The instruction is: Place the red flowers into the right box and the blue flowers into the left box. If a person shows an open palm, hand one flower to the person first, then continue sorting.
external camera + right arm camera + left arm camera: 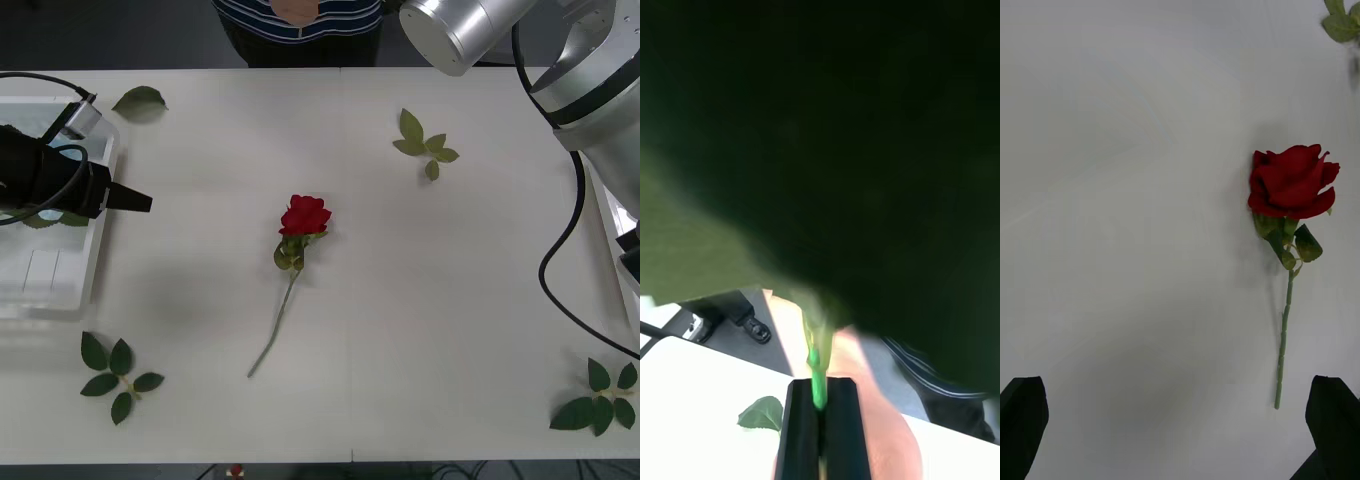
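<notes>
One red flower [303, 216] lies at the table's middle, its stem running toward the near edge; it also shows ahead of my left fingers as the red flower [1292, 184]. My left gripper [138, 200] [1176, 431] hovers open beside the left box [50, 290], holding nothing. My right gripper [818, 420] is raised at the far side and shut on a thin green stem [817, 375]. A big blurred leaf [752, 225] hides its bloom. A person's hand [880, 427] and bare arm [929, 375] lie just beyond the fingers. The right box [608, 225] shows as a rim. No blue flowers are in sight.
Loose leaf sprigs lie at the far centre-right [425, 146], far left [140, 100], near left [118, 372] and near right [600, 398]. The person's striped shirt [330, 18] is at the far edge. My right arm [560, 70] crosses the far right corner.
</notes>
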Action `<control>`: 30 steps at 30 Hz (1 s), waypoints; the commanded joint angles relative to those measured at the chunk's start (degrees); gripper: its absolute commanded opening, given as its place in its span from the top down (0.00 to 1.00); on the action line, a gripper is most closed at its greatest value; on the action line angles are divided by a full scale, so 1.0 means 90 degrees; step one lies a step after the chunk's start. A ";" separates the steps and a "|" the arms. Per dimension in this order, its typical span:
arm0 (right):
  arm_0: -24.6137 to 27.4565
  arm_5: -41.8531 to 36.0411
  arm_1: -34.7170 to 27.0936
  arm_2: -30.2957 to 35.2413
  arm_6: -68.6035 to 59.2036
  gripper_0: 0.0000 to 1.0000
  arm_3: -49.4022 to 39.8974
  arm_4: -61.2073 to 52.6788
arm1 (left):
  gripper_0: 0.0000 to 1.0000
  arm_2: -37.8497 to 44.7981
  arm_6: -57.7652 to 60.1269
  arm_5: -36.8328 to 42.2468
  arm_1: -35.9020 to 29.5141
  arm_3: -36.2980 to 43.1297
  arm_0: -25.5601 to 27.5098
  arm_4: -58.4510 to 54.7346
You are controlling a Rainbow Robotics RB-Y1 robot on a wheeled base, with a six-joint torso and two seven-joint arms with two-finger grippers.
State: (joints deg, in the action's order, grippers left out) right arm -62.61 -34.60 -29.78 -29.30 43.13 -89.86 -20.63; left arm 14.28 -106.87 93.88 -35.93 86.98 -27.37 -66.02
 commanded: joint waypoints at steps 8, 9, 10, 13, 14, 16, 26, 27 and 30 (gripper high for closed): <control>-0.0191 0.0065 -0.0031 0.0062 -0.0260 0.00 -0.0103 0.0056 | 0.00 0.0083 -0.0225 -0.0031 -0.0060 0.0130 0.0004 0.0001; -0.0191 0.0065 -0.0031 0.0062 -0.0260 0.00 -0.0103 0.0056 | 0.00 0.0074 -0.0225 -0.0031 -0.0060 0.0130 0.0004 0.0001; -0.0191 0.0065 -0.0031 0.0062 -0.0260 0.00 -0.0103 0.0056 | 0.00 0.0083 -0.0225 -0.0031 -0.0060 0.0130 0.0004 0.0001; -0.0191 0.0065 -0.0031 0.0062 -0.0260 0.00 -0.0103 0.0056 | 0.00 0.0074 -0.0225 -0.0031 -0.0060 0.0130 0.0004 0.0001; -0.0191 0.0065 -0.0031 0.0062 -0.0260 0.00 -0.0103 0.0056 | 0.00 0.0083 -0.0235 -0.0031 -0.0060 0.0130 0.0004 0.0001; -0.0191 0.0065 -0.0031 0.0062 -0.0260 0.00 -0.0103 0.0056 | 0.00 0.0083 -0.0235 -0.0021 -0.0060 0.0130 0.0004 0.0001; -0.0055 0.0055 -0.0031 -0.0016 -0.0251 0.00 -0.0045 0.0056 | 0.00 0.0103 -0.0284 -0.0001 -0.0060 0.0130 0.0013 0.0001; -0.0045 0.0075 -0.0061 -0.0036 -0.0251 0.00 -0.0055 0.0056 | 0.00 0.0103 -0.0294 -0.0001 -0.0060 0.0130 0.0004 0.0001; -0.0084 -0.0023 -0.0373 -0.0016 -0.0241 0.00 -0.0250 -0.0345 | 0.00 0.0113 -0.0303 -0.0001 -0.0060 0.0130 0.0004 -0.0009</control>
State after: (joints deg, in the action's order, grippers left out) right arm -62.09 -34.60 -30.17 -29.44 43.12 -89.74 -20.91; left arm 14.28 -107.85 93.89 -35.93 86.98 -27.37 -66.02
